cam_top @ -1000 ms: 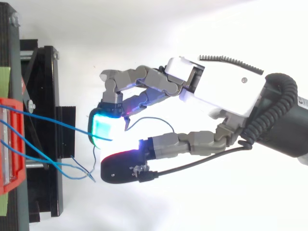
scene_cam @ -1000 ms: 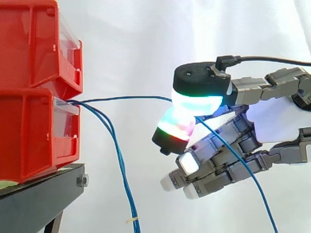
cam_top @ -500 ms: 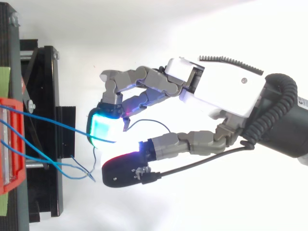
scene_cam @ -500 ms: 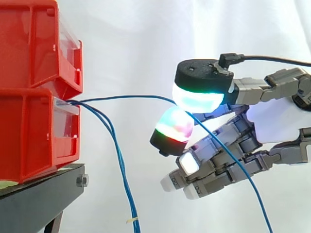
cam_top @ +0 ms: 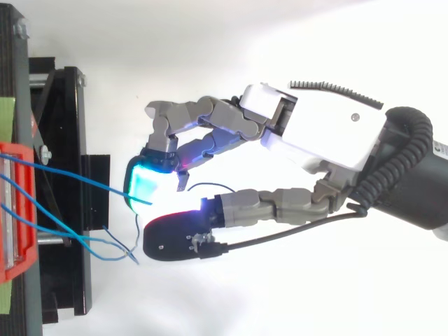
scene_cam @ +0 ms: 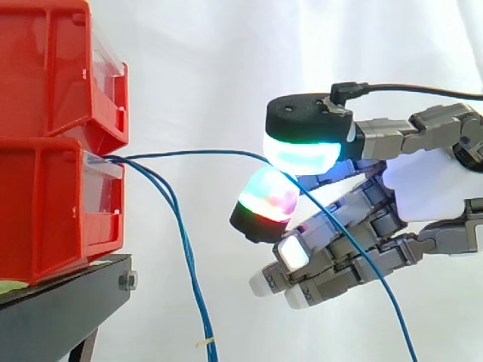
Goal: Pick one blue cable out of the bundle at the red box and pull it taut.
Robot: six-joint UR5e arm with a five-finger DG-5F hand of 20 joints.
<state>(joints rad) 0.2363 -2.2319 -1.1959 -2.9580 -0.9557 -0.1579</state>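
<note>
Several thin blue cables leave the front of the lower red bin (scene_cam: 45,204). One blue cable (scene_cam: 196,152) runs nearly level to the right with a slight arc, passes between the thumb pad (scene_cam: 306,147) and a finger pad (scene_cam: 264,202), then drops away to the lower right. My hand (scene_cam: 423,181) comes in from the right, its thumb and one finger open around that cable and its other fingers curled below. From above, the same cable (cam_top: 77,175) runs across the cyan pad of the hand (cam_top: 329,133).
The other blue cables (scene_cam: 185,256) hang down from the bin; their loose ends (cam_top: 129,252) lie by the black stand (cam_top: 70,140). A second red bin (scene_cam: 53,60) sits stacked above. A white curtain is behind.
The thumb pad lifted slightly off the finger pad half a second ago, then came back left, still a little apart from it. The cable's run to the bin looks the same.
</note>
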